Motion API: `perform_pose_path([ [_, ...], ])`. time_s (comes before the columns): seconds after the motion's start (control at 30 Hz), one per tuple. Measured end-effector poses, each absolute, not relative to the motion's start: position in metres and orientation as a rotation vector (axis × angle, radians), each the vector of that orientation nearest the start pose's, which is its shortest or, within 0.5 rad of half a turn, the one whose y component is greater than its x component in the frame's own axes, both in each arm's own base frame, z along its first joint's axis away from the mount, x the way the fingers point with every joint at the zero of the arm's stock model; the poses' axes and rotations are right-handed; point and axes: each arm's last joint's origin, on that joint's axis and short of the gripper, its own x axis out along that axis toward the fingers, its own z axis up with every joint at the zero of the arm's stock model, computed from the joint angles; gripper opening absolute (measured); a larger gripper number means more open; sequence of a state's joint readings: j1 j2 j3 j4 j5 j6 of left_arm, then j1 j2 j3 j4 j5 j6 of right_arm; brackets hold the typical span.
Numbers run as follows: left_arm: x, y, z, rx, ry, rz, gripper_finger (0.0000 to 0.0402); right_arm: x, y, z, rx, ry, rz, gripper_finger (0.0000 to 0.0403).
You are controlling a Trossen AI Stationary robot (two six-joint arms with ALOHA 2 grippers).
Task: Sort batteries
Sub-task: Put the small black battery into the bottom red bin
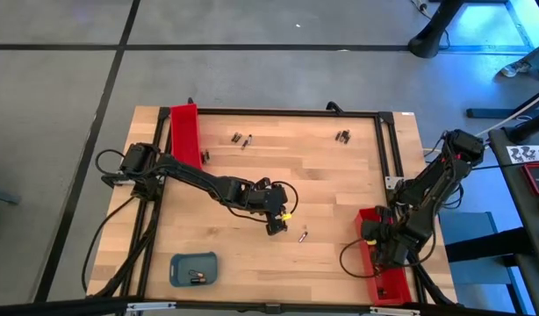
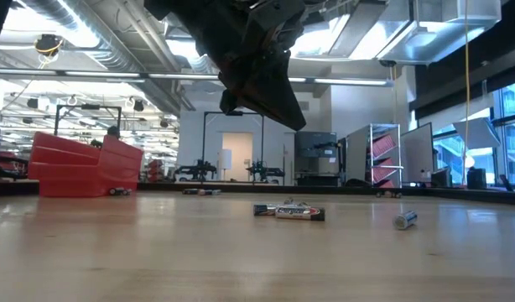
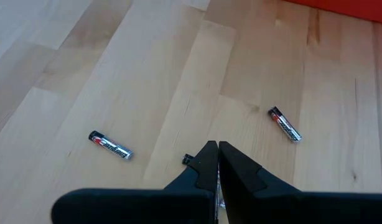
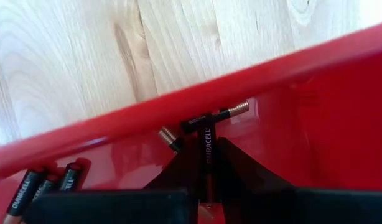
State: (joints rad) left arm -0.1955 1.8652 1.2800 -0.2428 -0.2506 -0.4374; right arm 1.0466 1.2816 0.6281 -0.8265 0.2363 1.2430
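Sorting batteries, table scanned left to right.

Blue tray: near front-left edge; a few cells are seen inside.
Left red tray: stood at the far-left side; a cell lies just beside it.
Loose batteries: a few near the far edge, another group farther right, one just right of the left gripper.
Left gripper: hung over mid-table, fingers pressed together; whether anything is pinched cannot be told. Three cells are seen on the wood ahead of it.
Right red tray: at the front-right edge; several Duracell cells are already laid inside.
Right gripper: lowered into that tray, jaws narrow, one dark battery clamped between them, lengthwise along the fingers.

Risk, right: if the jaws are parted while tilted, the cell may be dropped onto the wall and bounced out.
Risk, left: a descent with closed fingers may knock the nearby cell away; round cells roll easily on bare wood.
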Motion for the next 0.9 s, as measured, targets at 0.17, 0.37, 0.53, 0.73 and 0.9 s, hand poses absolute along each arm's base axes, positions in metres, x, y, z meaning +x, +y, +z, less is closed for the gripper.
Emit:
perform_pose_path([
  [0.17,0.3926,-0.0704,0.2003,-0.229,0.778,0.225,0.0005,0.0982,0.1563,0.1597,0.145,1.313,-0.167,0.0033],
  [0.37,0.3926,-0.0704,0.2003,-0.228,0.778,0.225,0.0005,0.0981,0.1562,0.1596,0.145,1.314,-0.168,0.0033],
  [0.53,0.3926,-0.0705,0.2003,-0.227,0.778,0.225,0.0005,0.098,0.1564,0.1591,0.109,1.319,-0.136,0.0041],
  [0.73,0.3925,-0.0706,0.2003,-0.227,0.778,0.224,0.0005,0.0973,0.1553,0.1586,0.083,1.33,-0.13,0.0096],
  [0.9,0.3926,-0.0705,0.2003,-0.227,0.778,0.224,0.0005,0.0967,0.1559,0.1606,0.087,1.358,-0.126,0.0121],
])
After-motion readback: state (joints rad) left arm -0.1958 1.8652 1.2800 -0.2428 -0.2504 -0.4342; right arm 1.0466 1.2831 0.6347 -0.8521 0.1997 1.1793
